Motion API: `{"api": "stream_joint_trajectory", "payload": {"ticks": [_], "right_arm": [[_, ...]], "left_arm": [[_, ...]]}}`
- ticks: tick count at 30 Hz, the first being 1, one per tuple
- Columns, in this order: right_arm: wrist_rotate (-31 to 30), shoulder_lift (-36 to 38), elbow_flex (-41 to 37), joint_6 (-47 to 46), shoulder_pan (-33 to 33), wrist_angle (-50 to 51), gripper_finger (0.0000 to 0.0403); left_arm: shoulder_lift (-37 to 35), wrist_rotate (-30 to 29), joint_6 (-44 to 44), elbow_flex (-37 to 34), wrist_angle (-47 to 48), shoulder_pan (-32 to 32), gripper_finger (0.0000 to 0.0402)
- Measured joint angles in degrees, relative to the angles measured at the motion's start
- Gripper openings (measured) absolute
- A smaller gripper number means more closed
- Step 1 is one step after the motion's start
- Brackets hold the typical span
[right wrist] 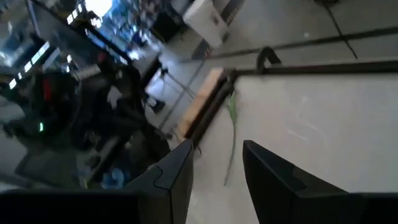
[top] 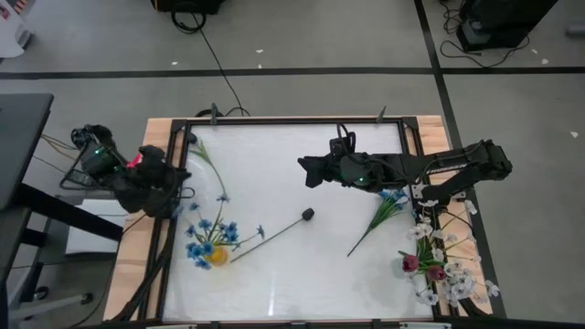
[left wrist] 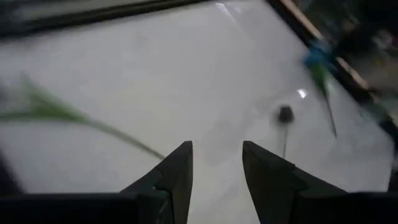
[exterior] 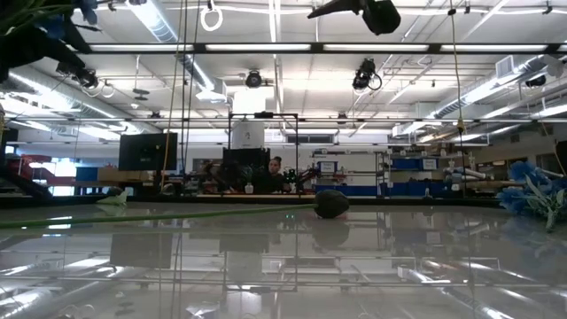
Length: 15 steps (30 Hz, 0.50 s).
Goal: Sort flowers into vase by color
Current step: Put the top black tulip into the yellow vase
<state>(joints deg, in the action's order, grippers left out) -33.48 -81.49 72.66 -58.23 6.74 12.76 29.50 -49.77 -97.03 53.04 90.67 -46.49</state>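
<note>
A blackish bud (top: pixel 308 215) on a long green stem (top: pixel 265 238) lies flat mid-table; it also shows in the low view (exterior: pixel 331 204) and the left wrist view (left wrist: pixel 285 114). Blue blossoms (top: pixel 208 236) stand in a small yellow vase (top: pixel 218 258) at the near left. A blue sprig (top: pixel 391 203) lies flat at the right. White sprays and red-purple buds (top: pixel 437 265) lie heaped at the near right. My right gripper (top: pixel 304 170) is open and empty, high above the table's middle. My left gripper (top: pixel 186 195) is open and empty at the left edge.
A thin green stem with a pale sprig (top: pixel 210 169) lies at the far left and shows in the right wrist view (right wrist: pixel 232 118). A dark frame (top: pixel 292 122) rims the white table. Bare white surface (top: pixel 302 283) lies between the vase and the right heap.
</note>
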Motion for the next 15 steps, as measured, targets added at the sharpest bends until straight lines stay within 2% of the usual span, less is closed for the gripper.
{"api": "stream_joint_trajectory", "payload": {"ticks": [6,11,15], "right_arm": [[6.0,0.0,0.0,0.9,-2.1,6.4,0.0148],[13.3,0.0,0.0,7.9,-6.5,7.4,0.0148],[15.6,0.0,0.0,9.4,-9.6,6.2,0.0148]], "left_arm": [[1.8,3.0,-1.0,-0.2,-2.6,8.5,0.0144],[7.9,6.1,4.6,-0.2,-13.8,14.4,0.0144],[13.3,10.3,8.9,-0.2,-22.6,21.2,0.0144]]}}
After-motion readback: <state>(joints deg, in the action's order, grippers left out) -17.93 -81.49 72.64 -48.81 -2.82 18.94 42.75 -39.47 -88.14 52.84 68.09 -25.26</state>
